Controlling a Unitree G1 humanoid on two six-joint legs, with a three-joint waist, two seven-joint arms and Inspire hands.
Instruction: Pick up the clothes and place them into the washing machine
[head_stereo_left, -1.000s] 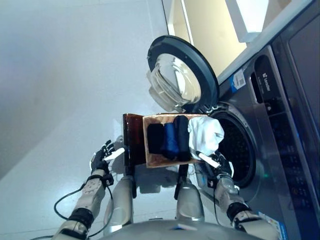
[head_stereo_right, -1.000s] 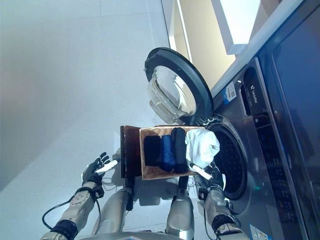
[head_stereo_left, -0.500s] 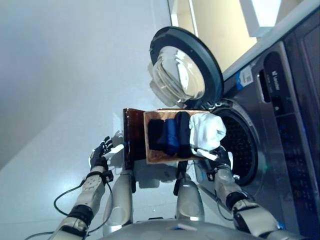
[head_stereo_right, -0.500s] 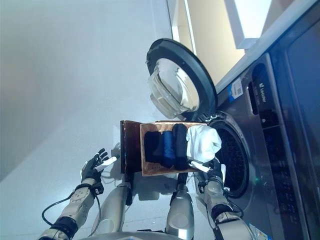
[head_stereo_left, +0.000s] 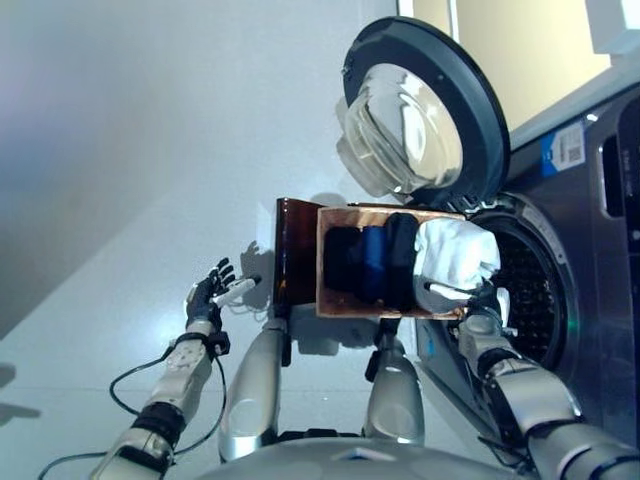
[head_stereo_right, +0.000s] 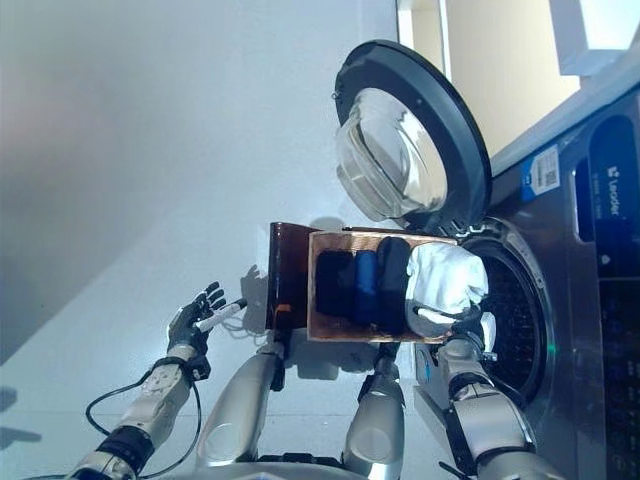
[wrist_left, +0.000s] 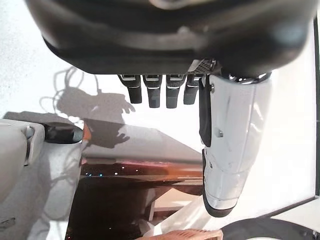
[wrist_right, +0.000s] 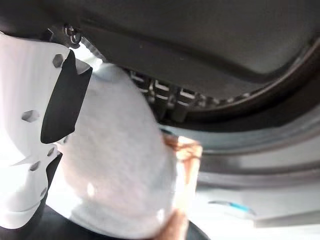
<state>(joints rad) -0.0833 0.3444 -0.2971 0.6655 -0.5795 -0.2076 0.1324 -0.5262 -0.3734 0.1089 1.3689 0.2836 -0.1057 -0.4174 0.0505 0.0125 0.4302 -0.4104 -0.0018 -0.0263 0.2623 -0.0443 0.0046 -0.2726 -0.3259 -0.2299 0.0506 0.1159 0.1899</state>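
Laundry is sitting in a brown basket (head_stereo_left: 330, 300) that is standing just in front of the washing machine (head_stereo_left: 590, 330): a row of dark and blue clothes (head_stereo_left: 372, 268) is filling the basket's middle, and a white garment (head_stereo_left: 455, 255) is bulging over the rim on the side next to the machine's drum opening (head_stereo_left: 525, 300). The round door (head_stereo_left: 420, 110) is hanging wide open beyond the basket, its glass bowl facing outward. The right hand (head_stereo_left: 478, 300) is reaching in at the white garment, right at the edge of the drum opening; in the right wrist view the white cloth (wrist_right: 120, 165) is lying pressed against the white-covered thumb (wrist_right: 37, 120) and the fingers (wrist_right: 167, 102) are showing dark behind it, so the hand is still open around the cloth, not yet pinching it between thumb and fingers, with the drum's rim showing past them. The left hand (head_stereo_left: 208, 295) is hovering over the pale floor (head_stereo_left: 120, 200), on the far side of the basket from the machine and apart from it; its fingers (wrist_left: 157, 92) are spread and straight, its white-covered thumb (wrist_left: 227, 150) sticking out, and it is holding nothing.
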